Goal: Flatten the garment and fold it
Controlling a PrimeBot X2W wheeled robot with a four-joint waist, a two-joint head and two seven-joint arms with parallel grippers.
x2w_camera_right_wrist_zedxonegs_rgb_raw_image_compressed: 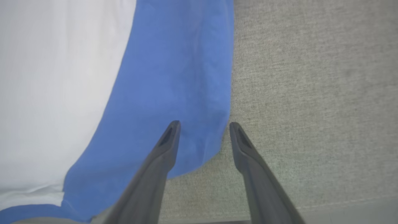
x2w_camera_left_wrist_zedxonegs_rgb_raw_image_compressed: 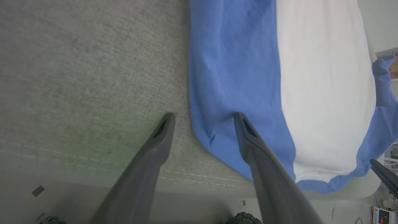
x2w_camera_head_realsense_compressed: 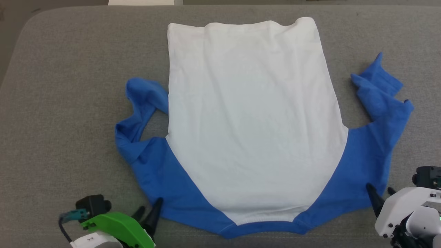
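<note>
The garment (x2w_camera_head_realsense_compressed: 255, 120) lies spread on the grey cushion, plain white body upward and blue neckband nearest me. Its blue left sleeve (x2w_camera_head_realsense_compressed: 137, 113) and right sleeve (x2w_camera_head_realsense_compressed: 382, 89) are crumpled and folded in on themselves. My left gripper (x2w_camera_head_realsense_compressed: 150, 205) is open at the near left shoulder. In the left wrist view, the left gripper (x2w_camera_left_wrist_zedxonegs_rgb_raw_image_compressed: 203, 115) straddles the garment's (x2w_camera_left_wrist_zedxonegs_rgb_raw_image_compressed: 236, 62) blue edge, one finger over cloth and one over cushion. My right gripper (x2w_camera_head_realsense_compressed: 379, 187) is open at the near right shoulder. In the right wrist view, the right gripper (x2w_camera_right_wrist_zedxonegs_rgb_raw_image_compressed: 205, 123) straddles the blue shoulder (x2w_camera_right_wrist_zedxonegs_rgb_raw_image_compressed: 174, 62) edge the same way.
The grey cushion (x2w_camera_head_realsense_compressed: 69, 103) stretches wide on both sides of the shirt, with a rounded far left corner. Its stitched front edge (x2w_camera_left_wrist_zedxonegs_rgb_raw_image_compressed: 202, 180) runs just under my grippers. A tip of my right gripper's finger (x2w_camera_left_wrist_zedxonegs_rgb_raw_image_compressed: 385, 177) shows at the left wrist view's right side.
</note>
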